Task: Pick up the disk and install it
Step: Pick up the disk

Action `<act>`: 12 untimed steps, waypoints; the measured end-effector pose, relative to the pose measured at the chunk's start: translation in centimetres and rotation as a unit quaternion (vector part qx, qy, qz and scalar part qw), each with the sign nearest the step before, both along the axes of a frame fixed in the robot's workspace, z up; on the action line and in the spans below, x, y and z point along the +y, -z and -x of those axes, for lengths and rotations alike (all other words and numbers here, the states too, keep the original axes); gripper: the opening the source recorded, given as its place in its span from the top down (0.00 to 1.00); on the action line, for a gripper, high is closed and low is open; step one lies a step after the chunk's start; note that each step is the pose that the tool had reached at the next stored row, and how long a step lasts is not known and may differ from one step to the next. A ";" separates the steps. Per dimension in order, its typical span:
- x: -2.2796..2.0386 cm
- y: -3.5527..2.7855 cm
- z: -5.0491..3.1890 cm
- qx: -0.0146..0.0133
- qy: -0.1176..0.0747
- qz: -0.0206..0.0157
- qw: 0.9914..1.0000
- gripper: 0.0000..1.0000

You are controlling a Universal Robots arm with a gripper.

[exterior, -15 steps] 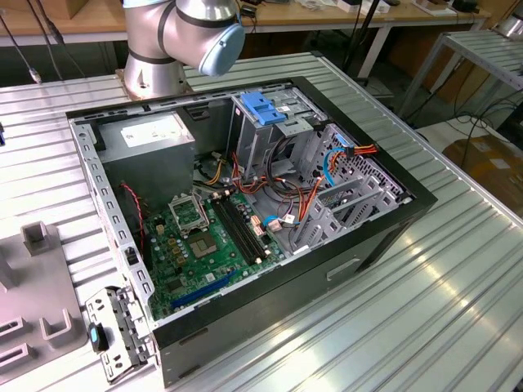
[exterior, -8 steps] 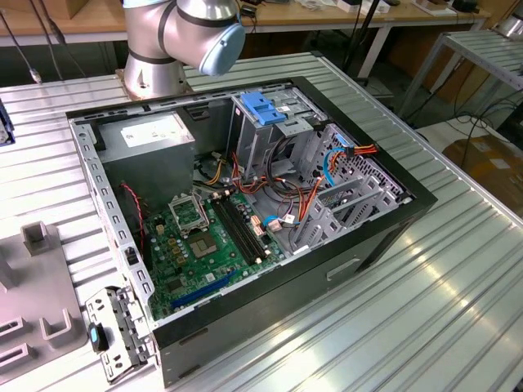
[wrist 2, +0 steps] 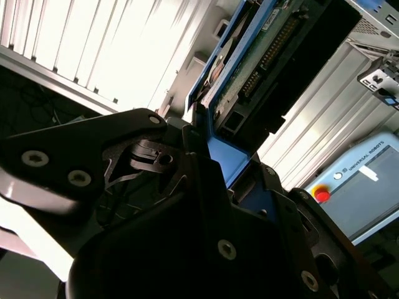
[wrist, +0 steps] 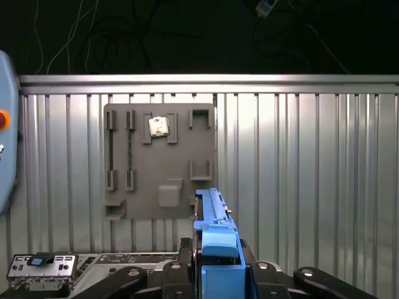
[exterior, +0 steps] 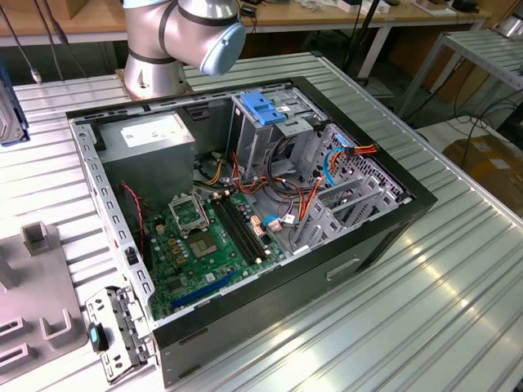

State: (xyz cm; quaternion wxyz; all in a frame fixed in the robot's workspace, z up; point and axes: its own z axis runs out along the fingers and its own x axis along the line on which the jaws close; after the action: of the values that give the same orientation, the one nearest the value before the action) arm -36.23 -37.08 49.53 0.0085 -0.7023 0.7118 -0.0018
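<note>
So the disk (wrist: 215,240) is in the gripper (wrist: 216,265), held on its edge with the fingers (wrist 2: 187,143) closed down on its two sides, right against the blue plastic rail. In the second wrist view you can see the disk (wrist 2: 268,56) from its underside, with the green circuit board and a row of connector pins, and the blue rail running along the edge down into the gripper (wrist 2: 227,162). In the first wrist view it's up over the ribbed metal table (wrist: 312,156), not touching it. Behind the disk is a grey fixture board (wrist: 159,162) lying flat on the table with a small square chip (wrist: 158,126) sitting in one of its slots. A metal bracket (wrist: 43,268) with a blue tab is lying beside that board. The control pad (wrist 2: 368,187) with its red button is off to one side. In the exterior view, the open computer case (exterior: 245,204) is lying on its side on the table (exterior: 458,269). It has the motherboard (exterior: 212,237) on the floor of it, the grey power supply box (exterior: 155,135) in the far corner and the blue-topped drive cage (exterior: 265,110) beside that. The arm (exterior: 184,33) is rising behind the case.
</note>
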 end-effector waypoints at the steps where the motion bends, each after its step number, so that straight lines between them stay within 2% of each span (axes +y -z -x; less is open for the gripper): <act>1: 0.00 0.00 -0.22 0.000 0.000 0.000 1.000 0.63; 12: 0.00 0.00 -1.86 0.000 0.000 0.000 1.000 0.63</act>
State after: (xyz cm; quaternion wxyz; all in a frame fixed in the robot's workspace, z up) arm -34.37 -37.08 49.53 0.0085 -0.7023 0.7118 -0.0018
